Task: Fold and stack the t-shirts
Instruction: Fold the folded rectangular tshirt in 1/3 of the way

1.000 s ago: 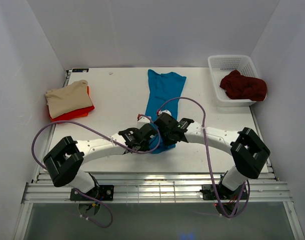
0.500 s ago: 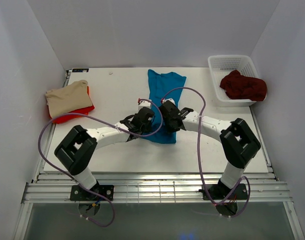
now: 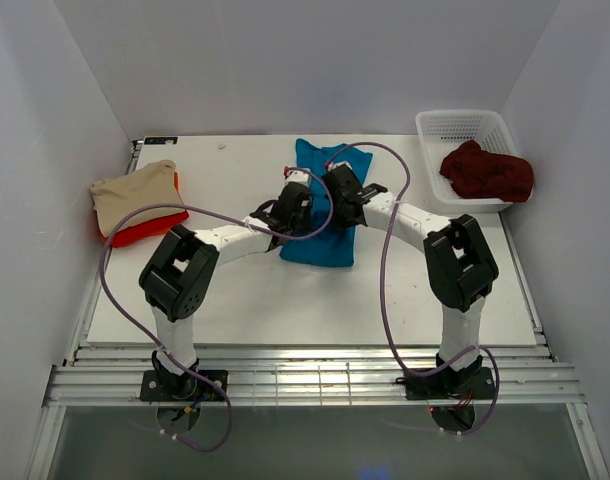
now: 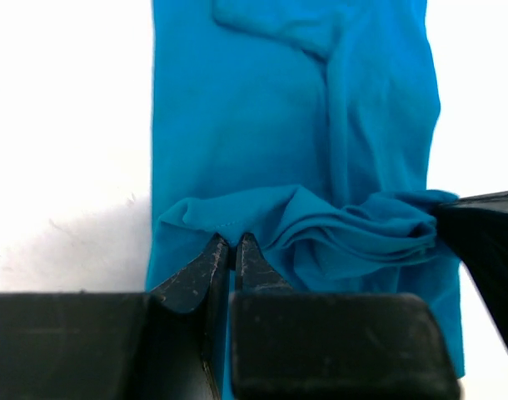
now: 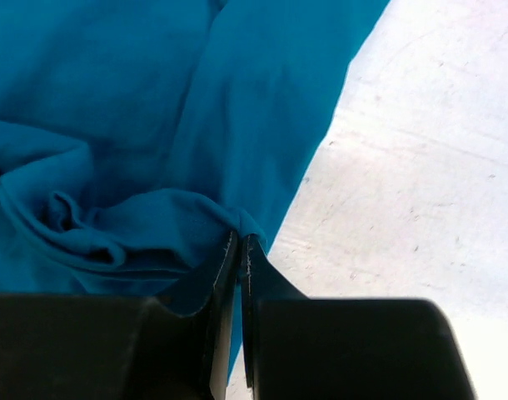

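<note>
The teal blue t-shirt (image 3: 323, 238) lies lengthwise in the middle of the table, its near hem lifted and carried over its own body. My left gripper (image 3: 296, 190) is shut on the hem's left corner (image 4: 206, 225). My right gripper (image 3: 337, 186) is shut on the hem's right corner (image 5: 241, 221). Between them the hem bunches in folds (image 4: 362, 229). At the left edge, a folded beige t-shirt (image 3: 135, 194) rests on a folded bright red t-shirt (image 3: 145, 227). The dark maroon t-shirt (image 3: 488, 172) lies crumpled in the basket.
The white lattice basket (image 3: 447, 128) stands at the table's back right corner. White walls close in the table on three sides. Purple cables (image 3: 390, 240) loop over both arms. Bare table (image 5: 437, 158) shows right of the teal shirt.
Both grippers have moved from near the table's front toward the back, carrying the teal shirt's near hem over its body. The visible shirt has become about three-quarters as long.
</note>
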Motion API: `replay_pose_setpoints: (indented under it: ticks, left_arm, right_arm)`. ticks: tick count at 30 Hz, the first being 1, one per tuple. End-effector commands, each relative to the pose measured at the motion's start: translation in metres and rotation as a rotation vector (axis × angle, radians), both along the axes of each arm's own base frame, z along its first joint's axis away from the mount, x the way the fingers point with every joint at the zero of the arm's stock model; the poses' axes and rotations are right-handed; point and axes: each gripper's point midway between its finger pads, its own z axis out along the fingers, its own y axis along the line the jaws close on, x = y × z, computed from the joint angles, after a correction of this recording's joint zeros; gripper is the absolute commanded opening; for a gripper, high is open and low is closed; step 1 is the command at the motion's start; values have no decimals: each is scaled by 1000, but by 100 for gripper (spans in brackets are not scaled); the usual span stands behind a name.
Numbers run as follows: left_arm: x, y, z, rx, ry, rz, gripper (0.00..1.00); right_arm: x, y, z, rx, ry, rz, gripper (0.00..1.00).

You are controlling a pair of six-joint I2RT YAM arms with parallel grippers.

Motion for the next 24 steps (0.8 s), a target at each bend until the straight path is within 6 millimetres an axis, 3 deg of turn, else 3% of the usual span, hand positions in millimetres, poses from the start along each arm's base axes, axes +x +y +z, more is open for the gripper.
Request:
replay_pose_setpoints:
  ticks: [1, 6, 18, 22, 24]
  left_arm:
    - [25, 3, 26, -27, -53, 6, 5]
    - [46, 6, 34, -50, -69, 8, 5]
    - [83, -8, 6, -37, -49, -83, 6]
    - [95, -12, 7, -24, -78, -111, 9]
    - [108, -18, 22, -31, -121, -116, 14]
  right_arm:
    - [36, -3, 22, 13, -81, -10, 8]
    - [64, -16, 24, 22, -92, -34, 8]
    - [102, -27, 0, 26, -58, -42, 8]
    - [113, -27, -7, 17, -80, -38, 8]
    - [122, -29, -2, 9, -111, -47, 13]
